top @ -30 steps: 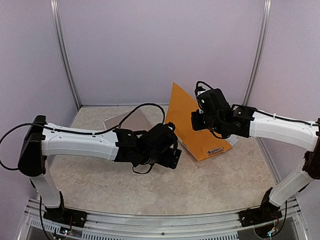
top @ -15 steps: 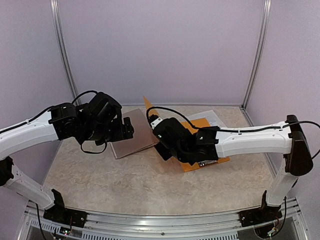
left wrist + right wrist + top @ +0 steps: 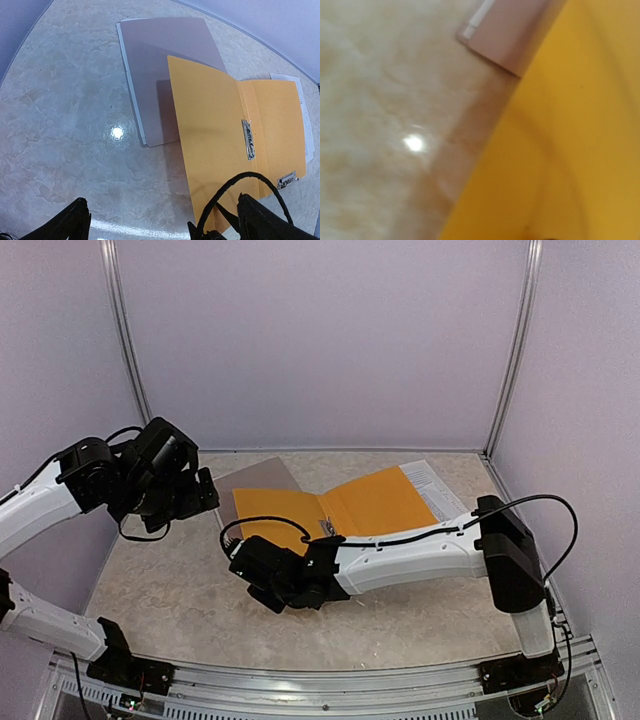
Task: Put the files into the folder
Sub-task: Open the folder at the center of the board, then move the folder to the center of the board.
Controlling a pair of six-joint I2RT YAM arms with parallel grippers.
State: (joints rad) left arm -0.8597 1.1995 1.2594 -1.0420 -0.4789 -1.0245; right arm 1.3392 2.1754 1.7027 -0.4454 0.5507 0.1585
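left jaws spread | folder (image 3: 375, 502) now open; files (image 3: 440, 490) beside it

The folder (image 3: 375, 502) is orange, files (image 3: 445, 490) white with black print, table (image 3: 400, 615) marbled beige.

A grey-mauve cover (image 3: 165, 70) lies flat on the marbled beige worktop (image 3: 65, 125), with a thin white edge along one long side. Just off the cover's near corner, a glare spot (image 3: 116, 132) shines. Behind the cover stand lilac walls (image 3: 320, 340).
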